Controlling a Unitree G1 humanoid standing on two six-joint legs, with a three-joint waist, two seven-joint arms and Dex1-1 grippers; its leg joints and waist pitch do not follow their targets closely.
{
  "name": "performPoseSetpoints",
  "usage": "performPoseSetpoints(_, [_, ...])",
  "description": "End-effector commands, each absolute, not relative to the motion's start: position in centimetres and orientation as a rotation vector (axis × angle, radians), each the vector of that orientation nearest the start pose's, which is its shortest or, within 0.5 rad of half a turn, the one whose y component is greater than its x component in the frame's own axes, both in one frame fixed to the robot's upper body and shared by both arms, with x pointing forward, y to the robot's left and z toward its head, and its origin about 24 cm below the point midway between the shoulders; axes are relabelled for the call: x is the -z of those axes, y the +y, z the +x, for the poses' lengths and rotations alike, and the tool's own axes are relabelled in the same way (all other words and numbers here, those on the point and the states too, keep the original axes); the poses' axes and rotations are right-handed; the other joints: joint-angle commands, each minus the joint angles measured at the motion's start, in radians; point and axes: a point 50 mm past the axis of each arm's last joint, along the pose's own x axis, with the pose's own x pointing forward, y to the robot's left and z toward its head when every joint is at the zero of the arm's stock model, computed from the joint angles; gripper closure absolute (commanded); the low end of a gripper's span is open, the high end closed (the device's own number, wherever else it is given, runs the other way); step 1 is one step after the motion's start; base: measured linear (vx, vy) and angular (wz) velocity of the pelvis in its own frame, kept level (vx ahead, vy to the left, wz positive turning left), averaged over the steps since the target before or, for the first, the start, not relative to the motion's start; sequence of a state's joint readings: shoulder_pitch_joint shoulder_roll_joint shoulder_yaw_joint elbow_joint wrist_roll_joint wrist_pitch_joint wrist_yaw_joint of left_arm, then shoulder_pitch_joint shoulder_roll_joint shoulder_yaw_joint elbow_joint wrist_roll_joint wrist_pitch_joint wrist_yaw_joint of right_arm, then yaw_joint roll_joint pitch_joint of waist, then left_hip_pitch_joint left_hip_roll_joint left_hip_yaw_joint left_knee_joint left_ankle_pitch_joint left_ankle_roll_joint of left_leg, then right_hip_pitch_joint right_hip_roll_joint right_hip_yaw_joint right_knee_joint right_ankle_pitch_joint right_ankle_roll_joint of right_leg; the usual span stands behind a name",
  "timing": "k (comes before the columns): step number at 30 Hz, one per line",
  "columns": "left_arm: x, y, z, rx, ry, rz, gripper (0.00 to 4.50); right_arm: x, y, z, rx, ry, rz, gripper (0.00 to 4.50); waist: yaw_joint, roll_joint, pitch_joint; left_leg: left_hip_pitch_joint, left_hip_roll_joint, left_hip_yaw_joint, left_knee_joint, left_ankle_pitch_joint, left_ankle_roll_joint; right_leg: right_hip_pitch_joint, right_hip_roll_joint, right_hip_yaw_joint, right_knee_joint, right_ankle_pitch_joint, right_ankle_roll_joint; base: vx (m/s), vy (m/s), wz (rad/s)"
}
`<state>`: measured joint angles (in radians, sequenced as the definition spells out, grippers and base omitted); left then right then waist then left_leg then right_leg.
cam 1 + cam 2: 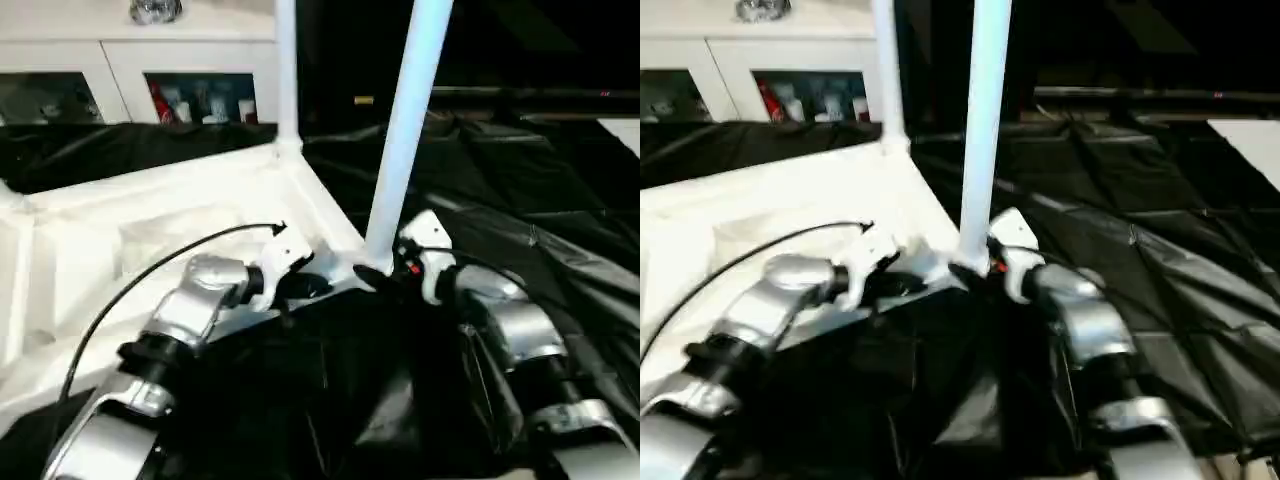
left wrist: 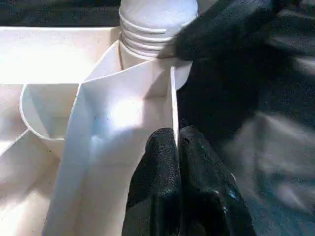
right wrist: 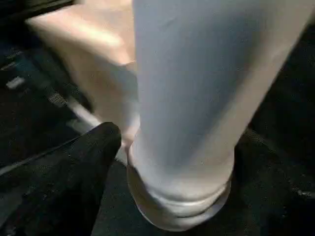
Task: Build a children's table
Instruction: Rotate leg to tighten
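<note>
The white tabletop (image 1: 150,230) lies upside down on the black sheet (image 1: 540,250), with one leg (image 1: 285,70) up at the far corner and another leg (image 1: 405,140) standing in the near corner socket. The left end effector (image 2: 177,162) is shut tight, pinching the tabletop's thin edge, and the right end effector (image 1: 400,268) sits by the near leg's foot; it is about half open. The near leg leans and its grooves still show, so it may tip or pop out if bumped. There are no words to read anywhere.
</note>
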<state>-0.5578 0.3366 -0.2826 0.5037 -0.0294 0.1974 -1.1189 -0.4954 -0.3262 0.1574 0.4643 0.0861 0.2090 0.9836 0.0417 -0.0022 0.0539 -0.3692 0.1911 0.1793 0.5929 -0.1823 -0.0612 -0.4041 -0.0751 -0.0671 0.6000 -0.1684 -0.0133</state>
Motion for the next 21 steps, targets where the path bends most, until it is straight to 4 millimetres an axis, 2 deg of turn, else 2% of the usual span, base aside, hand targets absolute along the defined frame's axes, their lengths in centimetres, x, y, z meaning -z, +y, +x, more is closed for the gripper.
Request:
performPoseSetpoints(1, [-6.1, 10.6, 30.7, 1.41, 0.364, 0.337, 4.5, -5.8, -12.2, 30.7, -1.233, 0.325, -0.189, 0.67, 0.004, -0.002, -0.064, 0.012, 0.043, -0.009, -0.07, -0.224, 0.059, 0.05, -0.066, 0.046, -0.07, -0.231, -0.237, 0.0, 0.0, 0.0])
performPoseSetpoints(5, [-6.0, 11.7, 30.4, 1.434, 0.381, 0.354, 4.5, -5.8, -12.9, 30.2, -1.294, 0.355, -0.206, 0.67, 0.015, -0.004, -0.059, 0.018, 0.043, -0.008, -0.073, -0.266, 0.038, 0.044, -0.068, 0.048, -0.078, -0.319, -0.215, 0.0, 0.0, 0.0])
performPoseSetpoints(7, [-6.0, 12.1, 30.4, 1.441, 0.39, 0.361, 4.5, -5.8, -13.0, 30.0, -1.315, 0.365, -0.204, 0.94, 0.017, -0.004, -0.059, 0.016, 0.043, -0.01, -0.075, -0.266, 0.032, 0.045, -0.069, 0.047, -0.079, -0.34, -0.204, 0.0, 0.0, 0.0])
performPoseSetpoints(9, [-5.9, 12.7, 30.2, 1.449, 0.402, 0.371, 4.5, -5.7, -13.1, 29.7, -1.342, 0.382, -0.205, 1.01, 0.017, -0.005, -0.059, 0.016, 0.043, -0.011, -0.076, -0.264, 0.027, 0.044, -0.07, 0.048, -0.079, -0.353, -0.197, 0.0, 0.0, 0.0])
performPoseSetpoints(12, [-5.9, 13.2, 30.0, 1.457, 0.414, 0.376, 4.5, -5.7, -13.0, 29.5, -1.364, 0.387, -0.2, 1.31, 0.019, -0.005, -0.06, 0.014, 0.044, -0.011, -0.077, -0.257, 0.027, 0.045, -0.07, 0.048, -0.077, -0.342, -0.194, 0.0, 0.0, 0.0])
performPoseSetpoints(18, [-5.8, 13.6, 30.0, 1.453, 0.421, 0.376, 4.5, -5.6, -12.8, 29.2, -1.392, 0.393, -0.164, 1.72, 0.02, -0.005, -0.063, 0.013, 0.043, -0.01, -0.074, -0.227, 0.031, 0.046, -0.068, 0.047, -0.07, -0.285, -0.214, 0.0, 0.0, 0.0])
performPoseSetpoints(21, [-5.9, 13.2, 30.8, 1.358, 0.415, 0.335, 4.5, -5.2, -12.3, 29.4, -1.328, 0.38, -0.127, 1.77, 0.022, -0.005, -0.063, 0.014, 0.044, -0.009, -0.073, -0.22, 0.033, 0.046, -0.069, 0.048, -0.069, -0.266, -0.223, 0.0, 0.0, 0.0])
